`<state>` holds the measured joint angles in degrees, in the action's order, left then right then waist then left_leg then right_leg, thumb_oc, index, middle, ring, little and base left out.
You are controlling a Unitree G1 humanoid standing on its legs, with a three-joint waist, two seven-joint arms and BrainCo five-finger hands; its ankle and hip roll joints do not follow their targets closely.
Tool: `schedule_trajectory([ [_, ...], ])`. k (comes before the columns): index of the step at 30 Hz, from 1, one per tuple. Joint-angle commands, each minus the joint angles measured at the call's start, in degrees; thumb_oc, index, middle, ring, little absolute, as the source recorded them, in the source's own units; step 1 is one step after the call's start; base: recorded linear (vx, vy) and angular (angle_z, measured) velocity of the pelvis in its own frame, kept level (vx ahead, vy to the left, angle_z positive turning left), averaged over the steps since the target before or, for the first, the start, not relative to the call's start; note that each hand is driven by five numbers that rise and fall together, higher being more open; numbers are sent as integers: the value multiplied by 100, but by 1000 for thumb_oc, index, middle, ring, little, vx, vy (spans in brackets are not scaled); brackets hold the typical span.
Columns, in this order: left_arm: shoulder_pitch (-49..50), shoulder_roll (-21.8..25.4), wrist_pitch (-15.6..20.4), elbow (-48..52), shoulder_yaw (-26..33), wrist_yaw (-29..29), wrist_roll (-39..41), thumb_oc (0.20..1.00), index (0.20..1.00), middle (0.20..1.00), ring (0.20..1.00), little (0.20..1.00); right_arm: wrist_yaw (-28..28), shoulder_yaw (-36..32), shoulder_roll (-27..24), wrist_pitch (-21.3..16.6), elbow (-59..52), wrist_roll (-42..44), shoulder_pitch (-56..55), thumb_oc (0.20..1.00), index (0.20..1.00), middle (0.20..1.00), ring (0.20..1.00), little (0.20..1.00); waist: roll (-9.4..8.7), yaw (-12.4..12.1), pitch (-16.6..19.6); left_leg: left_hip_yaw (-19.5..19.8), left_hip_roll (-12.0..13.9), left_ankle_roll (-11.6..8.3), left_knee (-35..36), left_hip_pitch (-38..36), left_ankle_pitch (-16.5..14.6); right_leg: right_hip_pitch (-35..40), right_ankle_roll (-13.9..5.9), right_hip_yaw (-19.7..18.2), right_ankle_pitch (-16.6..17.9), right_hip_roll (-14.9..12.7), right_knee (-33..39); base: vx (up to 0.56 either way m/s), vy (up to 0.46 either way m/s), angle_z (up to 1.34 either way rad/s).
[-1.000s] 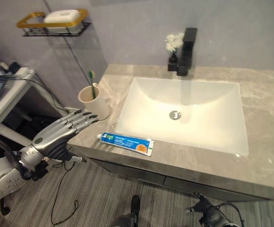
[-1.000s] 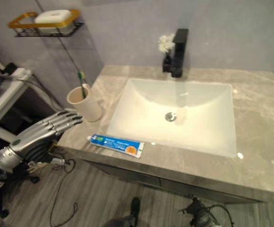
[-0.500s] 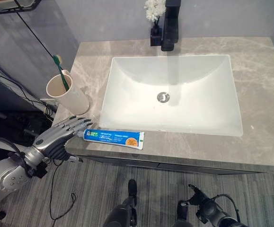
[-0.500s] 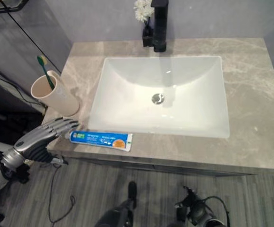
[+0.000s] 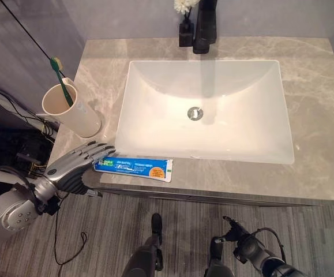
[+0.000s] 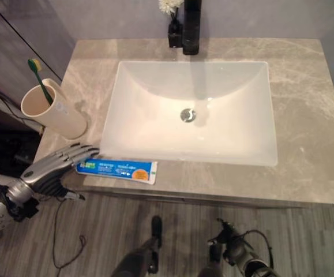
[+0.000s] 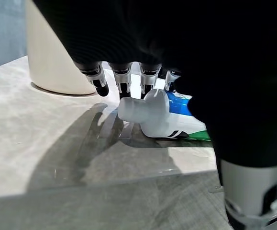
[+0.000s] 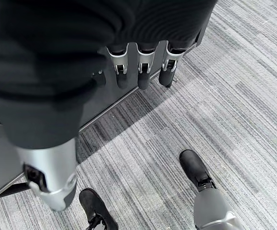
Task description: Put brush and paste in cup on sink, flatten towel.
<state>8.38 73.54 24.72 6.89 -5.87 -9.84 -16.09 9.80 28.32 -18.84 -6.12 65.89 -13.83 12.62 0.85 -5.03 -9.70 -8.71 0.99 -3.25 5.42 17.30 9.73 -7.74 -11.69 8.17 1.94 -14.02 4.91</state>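
Observation:
A blue and white toothpaste tube (image 5: pixel 133 168) lies flat on the counter's front edge, in front of the basin, its white cap (image 7: pixel 145 112) pointing left. My left hand (image 5: pixel 77 161) reaches it from the left, open, with its straight fingertips (image 7: pixel 124 86) right at the cap. A beige cup (image 5: pixel 71 109) stands on the counter just behind the hand, with a green toothbrush (image 5: pixel 61 81) leaning in it. My right hand (image 8: pixel 143 67) hangs open below the counter front, over the floor.
The white rectangular sink (image 5: pixel 149 81) fills the middle of the grey marble counter (image 5: pixel 316 115). A black faucet (image 5: pixel 204 26) and a small vase of white flowers (image 5: pixel 184 11) stand behind it. Left of the counter is a dark gap with cables (image 5: pixel 17 115).
The camera has tilted down over the counter. My left hand has moved from beside the cup down to the cap end of the toothpaste tube.

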Motion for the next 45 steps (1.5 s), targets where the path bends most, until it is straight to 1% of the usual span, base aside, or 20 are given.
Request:
schedule_trajectory([
  [1, -172, -383, -4, -198, 33, -59, 242, 1000, 1000, 1000, 1000, 1000, 86, 136, -52, -53, -34, 23, 108, 1000, 1000, 1000, 1000, 1000, -80, 103, 145, -65, -113, -88, -42, -77, -430, -574, -230, -154, 1012, -387, 9, 3, -7, -4],
  [8, -199, -689, 5, -51, -24, -27, 540, 1000, 1000, 1000, 1000, 1000, 130, 90, -76, -48, -13, 26, 3, 1000, 1000, 1000, 1000, 1000, -179, 121, 152, -62, -83, -83, -42, -88, -447, -588, -234, -169, 1003, -345, 9, 0, 0, 0],
  [13, -129, -797, 26, 116, -65, 30, 710, 1000, 1000, 1000, 1000, 1000, 152, 52, -101, -40, -27, 52, -75, 1000, 1000, 1000, 1000, 1000, -233, 135, 167, -73, -55, -76, -42, -106, -461, -589, -234, -170, 1011, -332, 9, 0, 0, 0],
  [16, -130, -781, -6, 117, -141, 99, 744, 1000, 1000, 1000, 1000, 1000, 142, 87, -103, -41, -24, 50, -80, 1000, 1000, 1000, 1000, 1000, -261, 135, 169, -50, -55, -70, -42, -106, -466, -595, -226, -176, 1012, -317, 9, 3, 1, -2],
  [17, -137, -780, -7, 114, -148, 97, 743, 956, 956, 956, 956, 956, 142, 84, -103, -41, -24, 50, -81, 1000, 1000, 1000, 1000, 1000, -261, 133, 170, -49, -55, -70, -42, -105, -465, -595, -226, -175, 1012, -317, 9, 0, 0, 0],
  [19, -148, -699, 7, 138, -195, 113, 665, 940, 940, 940, 940, 940, 147, 115, -110, -42, -27, 22, -80, 1000, 1000, 1000, 1000, 1000, -275, 140, 165, -47, -52, -74, -42, -101, -461, -604, -228, -169, 1011, -318, 9, 0, 0, 0],
  [21, -172, -632, -2, 96, -319, 169, 574, 890, 890, 890, 890, 890, 155, 116, -125, -50, -16, 3, -86, 1000, 1000, 1000, 1000, 1000, -293, 150, 166, -53, -51, -77, -42, -82, -455, -621, -228, -156, 1001, -313, 9, 0, 0, 0],
  [24, -231, -628, 0, 38, -432, 193, 537, 765, 765, 765, 765, 765, 180, 128, -139, -56, -52, 6, -62, 1000, 1000, 1000, 1000, 1000, -310, 165, 159, -54, -48, -77, -42, -55, -454, -649, -227, -176, 1002, -310, 9, 0, 0, 0],
  [25, -266, -573, 11, 55, -509, 217, 470, 671, 671, 671, 671, 671, 190, 184, -157, -60, -75, -52, -43, 1000, 1000, 1000, 1000, 1000, -330, 173, 147, -52, -45, -77, -42, -40, -450, -664, -226, -193, 1004, -302, 9, 0, 0, 0],
  [26, -318, -557, 17, 56, -575, 231, 440, 614, 614, 614, 614, 614, 194, 240, -183, -68, -121, -127, -32, 1000, 1000, 1000, 1000, 1000, -339, 165, 147, -52, -43, -80, -42, -34, -448, -668, -229, -193, 1002, -300, 9, 0, 0, 0],
  [27, -324, -557, 17, 54, -581, 230, 439, 595, 595, 595, 595, 595, 193, 238, -184, -68, -122, -128, -33, 1000, 1000, 1000, 1000, 1000, -338, 164, 147, -52, -43, -80, -42, -34, -448, -668, -229, -193, 1002, -300, 9, 0, 0, 0],
  [28, -339, -456, 78, 76, -675, 259, 308, 586, 586, 586, 586, 586, 207, 316, -289, -91, -240, -255, -24, 1000, 1000, 1000, 1000, 1000, -365, 173, 153, -59, -29, -88, -42, -50, -452, -655, -238, -193, 1000, -299, 9, 0, 0, 0],
  [30, -348, -431, 96, 53, -752, 283, 264, 570, 570, 570, 570, 570, 208, 297, -335, -98, -284, -264, -44, 1000, 1000, 1000, 1000, 1000, -375, 189, 162, -64, -22, -90, -42, -67, -455, -642, -243, -197, 1005, -295, 9, 0, 0, 0],
  [33, -408, -338, 130, 24, -1017, 378, 203, 542, 542, 542, 542, 542, 247, 122, -558, -122, -407, -204, -190, 1000, 1000, 1000, 1000, 1000, -438, 269, 244, -91, 19, -96, -42, -199, -490, -530, -252, -219, 1027, -273, 9, 21, 1, -2],
  [39, -525, -249, 163, 33, -1266, 399, 90, 533, 533, 533, 533, 533, 294, -34, -676, -156, -491, -116, -323, 1000, 1000, 1000, 1000, 1000, -489, 306, 320, -116, 82, -109, -42, -341, -524, -435, -260, -250, 989, -231, 9, 13, -1, -9],
  [41, -549, -129, 188, 125, -1338, 395, -20, 536, 536, 536, 536, 536, 302, -54, -792, -206, -638, -141, -422, 1000, 1000, 1000, 1000, 1000, -502, 331, 357, -125, 118, -115, -42, -403, -532, -405, -255, -255, 959, -205, 9, 22, -9, -4],
  [42, -557, -95, 212, 137, -1388, 386, -64, 523, 523, 523, 523, 523, 304, -68, -851, -219, -700, -161, -467, 1000, 1000, 1000, 1000, 1000, -504, 337, 362, -131, 130, -119, -42, -420, -532, -399, -250, -251, 950, -194, 9, 6, -11, -3],
  [43, -593, -2, 256, 162, -1536, 402, -205, 420, 420, 420, 420, 420, 301, -81, -972, -237, -754, -192, -501, 1000, 1000, 1000, 1000, 1000, -506, 366, 369, -136, 161, -124, -42, -435, -533, -404, -247, -240, 935, -172, 9, 0, 0, 0],
  [44, -605, -4, 257, 158, -1549, 399, -206, 398, 398, 398, 398, 398, 301, -85, -974, -236, -755, -192, -504, 1000, 1000, 1000, 1000, 1000, -505, 362, 370, -136, 162, -124, -42, -435, -533, -404, -246, -239, 935, -171, 9, -1, -13, -6],
  [45, -694, 77, 296, 150, -1750, 411, -353, 200, 200, 200, 200, 200, 312, -85, -1046, -257, -729, -202, -507, 1000, 1000, 1000, 1000, 1000, -501, 404, 389, -148, 184, -134, -42, -430, -533, -415, -249, -243, 920, -151, 9, 2, -8, -5],
])
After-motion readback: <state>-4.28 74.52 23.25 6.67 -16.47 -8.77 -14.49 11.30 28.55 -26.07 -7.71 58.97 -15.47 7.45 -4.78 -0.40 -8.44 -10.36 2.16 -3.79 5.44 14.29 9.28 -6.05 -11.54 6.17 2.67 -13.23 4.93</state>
